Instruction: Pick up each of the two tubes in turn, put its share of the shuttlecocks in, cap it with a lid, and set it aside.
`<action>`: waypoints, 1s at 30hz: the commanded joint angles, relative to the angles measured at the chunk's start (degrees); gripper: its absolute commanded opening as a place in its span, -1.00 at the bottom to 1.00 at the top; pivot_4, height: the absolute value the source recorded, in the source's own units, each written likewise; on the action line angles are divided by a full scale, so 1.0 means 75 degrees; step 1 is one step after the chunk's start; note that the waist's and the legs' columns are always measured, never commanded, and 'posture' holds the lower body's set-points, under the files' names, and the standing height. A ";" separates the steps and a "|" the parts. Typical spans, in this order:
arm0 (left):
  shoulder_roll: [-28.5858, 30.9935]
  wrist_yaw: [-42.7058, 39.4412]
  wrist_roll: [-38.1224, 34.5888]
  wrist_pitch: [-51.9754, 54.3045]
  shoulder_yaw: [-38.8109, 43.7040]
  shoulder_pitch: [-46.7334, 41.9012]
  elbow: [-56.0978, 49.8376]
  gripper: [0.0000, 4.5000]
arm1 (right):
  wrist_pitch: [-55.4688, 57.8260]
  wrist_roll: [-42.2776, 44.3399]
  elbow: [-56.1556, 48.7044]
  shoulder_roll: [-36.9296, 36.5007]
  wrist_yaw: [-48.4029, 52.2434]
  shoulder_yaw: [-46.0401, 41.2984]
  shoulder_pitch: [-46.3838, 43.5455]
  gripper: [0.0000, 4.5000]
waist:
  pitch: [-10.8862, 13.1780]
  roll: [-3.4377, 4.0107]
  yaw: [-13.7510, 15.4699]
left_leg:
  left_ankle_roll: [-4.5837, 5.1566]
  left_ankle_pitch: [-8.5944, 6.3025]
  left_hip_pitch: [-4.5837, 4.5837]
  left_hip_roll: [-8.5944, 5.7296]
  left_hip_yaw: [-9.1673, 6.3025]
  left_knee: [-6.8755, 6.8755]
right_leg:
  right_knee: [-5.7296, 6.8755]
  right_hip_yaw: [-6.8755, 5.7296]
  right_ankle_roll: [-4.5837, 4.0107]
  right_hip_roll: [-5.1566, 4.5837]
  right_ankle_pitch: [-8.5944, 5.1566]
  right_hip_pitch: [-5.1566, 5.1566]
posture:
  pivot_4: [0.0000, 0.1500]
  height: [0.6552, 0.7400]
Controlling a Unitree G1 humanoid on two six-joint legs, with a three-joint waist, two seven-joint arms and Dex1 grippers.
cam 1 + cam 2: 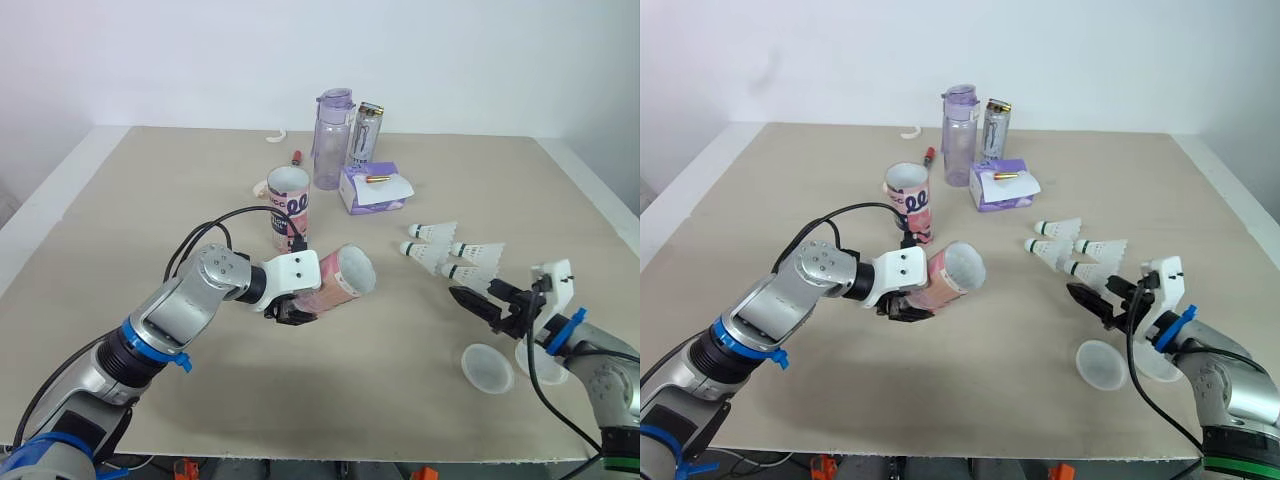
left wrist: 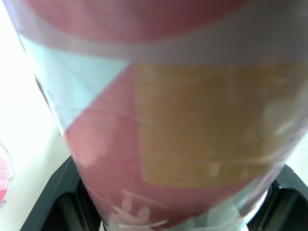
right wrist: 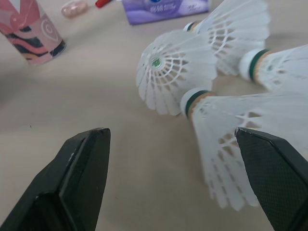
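Item 1. The left gripper (image 1: 298, 302) is holding the pink tube (image 1: 340, 278) just above the table (image 1: 150, 200), near the middle of it. The jaws are clamping the tube at its lower end. The tube is tilting with its open mouth facing 3 o'clock, and nothing is showing inside the mouth.

Item 2. The second tube (image 1: 289, 208) is standing upright and uncapped at 11 o'clock from the held one, close by but apart from it.

Item 3. Four shuttlecocks (image 1: 455, 253) are lying in a loose cluster at 3 o'clock on the table, none of them loaded.

Item 4. The right gripper (image 1: 478, 300) is hovering just short of the cluster with its jaws spread wide and gripping nothing. In the right wrist view the nearest shuttlecock is lying between and ahead of the fingers.

Item 5. Two translucent lids (image 1: 487, 367) are lying at 5 o'clock, beside the right arm, unused.

Item 6. Unrelated stock is sitting at 12 o'clock: a purple bottle (image 1: 333, 140), a can (image 1: 367, 135), a tissue pack (image 1: 372, 187) and a red pen (image 1: 296, 158).

Status: the task is looking early. The first tube is lifted and presented, while filling, capping and setting aside are outstanding for both tubes.
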 commanded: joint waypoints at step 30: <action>0.0079 0.0261 0.0115 0.0145 -0.0044 0.0180 0.0056 0.47 | 0.0324 0.0010 -0.1418 -0.0274 -0.0157 -0.0314 0.0309 -0.96 | -0.0002 0.0003 0.0004 | 0.0000 0.0000 -0.0001 -0.0002 0.0005 0.0000 | 0.0000 0.0009 0.0007 0.0000 0.0001 0.0001 | 1.00 1.00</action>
